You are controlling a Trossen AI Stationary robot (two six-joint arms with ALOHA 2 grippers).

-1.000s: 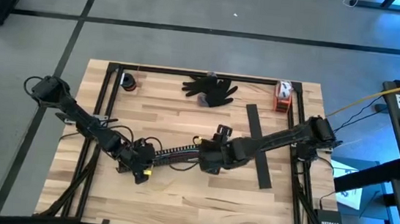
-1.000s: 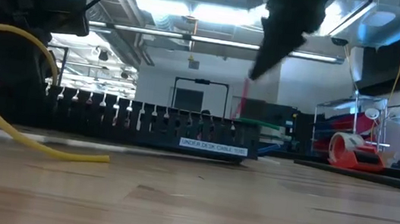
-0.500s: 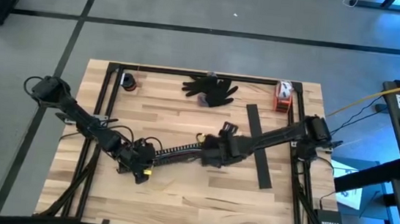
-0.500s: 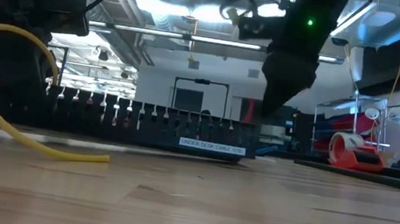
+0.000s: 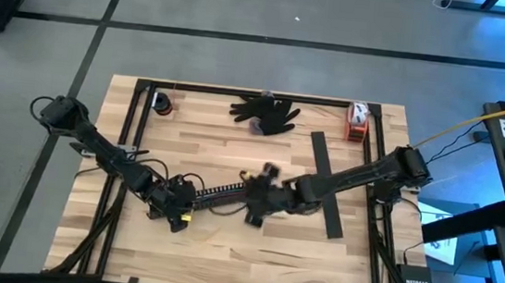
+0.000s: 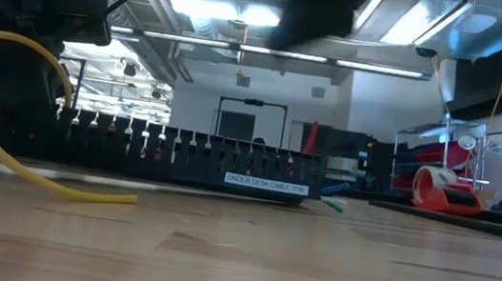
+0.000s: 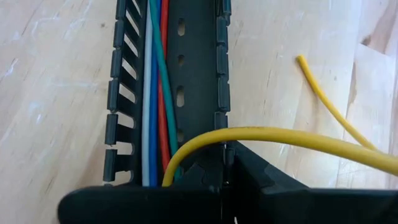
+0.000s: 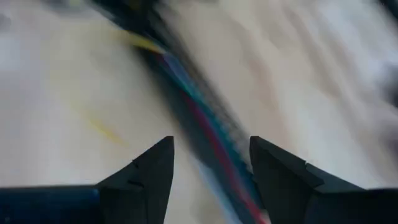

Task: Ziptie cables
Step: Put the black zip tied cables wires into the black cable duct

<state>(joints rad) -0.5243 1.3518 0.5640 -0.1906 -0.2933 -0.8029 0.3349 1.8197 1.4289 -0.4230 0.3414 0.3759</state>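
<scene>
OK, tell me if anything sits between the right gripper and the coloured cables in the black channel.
Nothing visible does. The open right gripper hangs directly over the white, blue, red and green cables lying in the black slotted plastic channel, with only bare air between its dark fingers and the wires.

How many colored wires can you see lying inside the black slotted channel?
4, side by side along the channel: white wire, blue wire, red wire, green wire. A yellow cable arches out over the wall; more may be hidden.

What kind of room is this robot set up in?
Probably a workshop or lab: exposed ceiling ducts and strip lights overhead, a bare concrete floor with taped lines, and a wooden workbench.
</scene>
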